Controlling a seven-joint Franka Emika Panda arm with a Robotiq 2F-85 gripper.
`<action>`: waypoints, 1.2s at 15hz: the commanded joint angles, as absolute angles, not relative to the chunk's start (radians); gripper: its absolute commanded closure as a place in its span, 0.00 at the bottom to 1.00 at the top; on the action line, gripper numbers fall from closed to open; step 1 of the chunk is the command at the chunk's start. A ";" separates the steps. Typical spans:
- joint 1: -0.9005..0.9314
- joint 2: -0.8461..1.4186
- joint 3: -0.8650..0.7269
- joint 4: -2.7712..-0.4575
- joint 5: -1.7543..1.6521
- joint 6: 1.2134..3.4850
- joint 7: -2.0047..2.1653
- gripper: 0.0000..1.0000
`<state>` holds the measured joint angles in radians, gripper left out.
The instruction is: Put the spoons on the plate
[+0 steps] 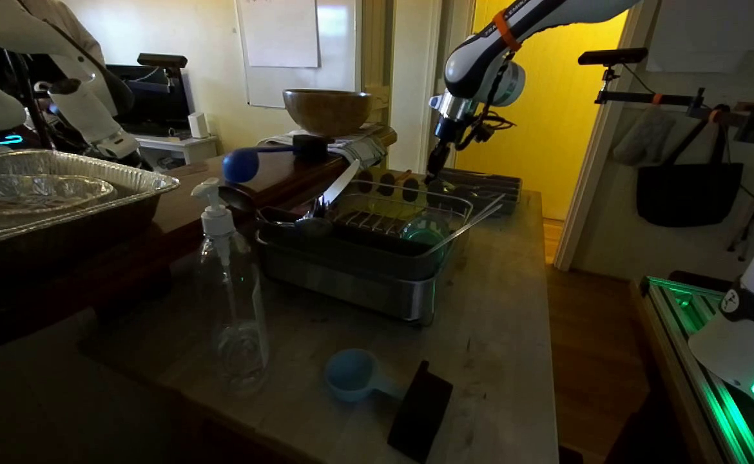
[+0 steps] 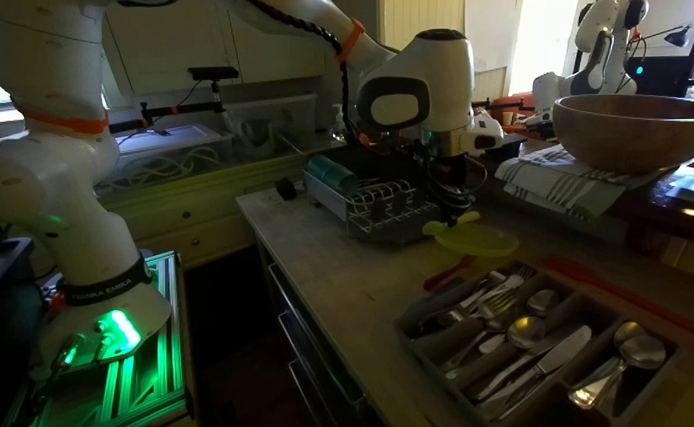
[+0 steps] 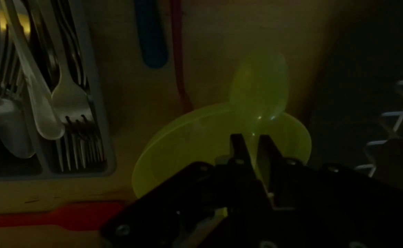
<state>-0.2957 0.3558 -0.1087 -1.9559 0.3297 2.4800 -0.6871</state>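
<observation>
Because your wrist view looks down past the black two-fingered gripper [image 3: 251, 141], it shows you best how the jaws stand: narrow, around the handle of a translucent yellow-green plastic spoon [image 3: 259, 84]. Under it lies the rounded yellow-green plastic plate [image 3: 184, 148], and the spoon's bowl reaches out past the rim. The light is dim, so you can't be sure whether spoon and plate touch. That view also gives you a dark blue handle [image 3: 151, 38], lying beside a slim red handle [image 3: 177, 51] on the wooden counter [image 3: 212, 44].

Of the grey divided cutlery tray [image 3: 103, 134] near the plate, it offers you a corner with steel forks [image 3: 72, 100]; in an exterior view you get more, with steel knives [image 2: 563, 353] lying in one compartment. The pale blue round scoop [image 1: 351, 377] and silver foil trays [image 1: 135, 183] come to you only in an exterior view, where you can't make out plate or spoon beyond the steel-sided dish rack [image 1: 351, 283]. In both exterior views you have the brown wooden bowl [image 1: 328, 113], resting on a striped white cloth [image 2: 560, 184].
</observation>
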 commanded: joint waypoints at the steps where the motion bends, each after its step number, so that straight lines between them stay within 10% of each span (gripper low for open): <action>1: -0.331 0.465 -0.067 -1.847 0.362 2.504 -0.656 0.96; 15: -0.349 0.633 -0.027 -1.667 0.315 2.488 -0.451 0.96; 16: -0.349 0.637 -0.026 -1.662 0.311 2.487 -0.439 0.61; 18: -0.349 0.637 -0.024 -1.659 0.307 2.488 -0.425 0.53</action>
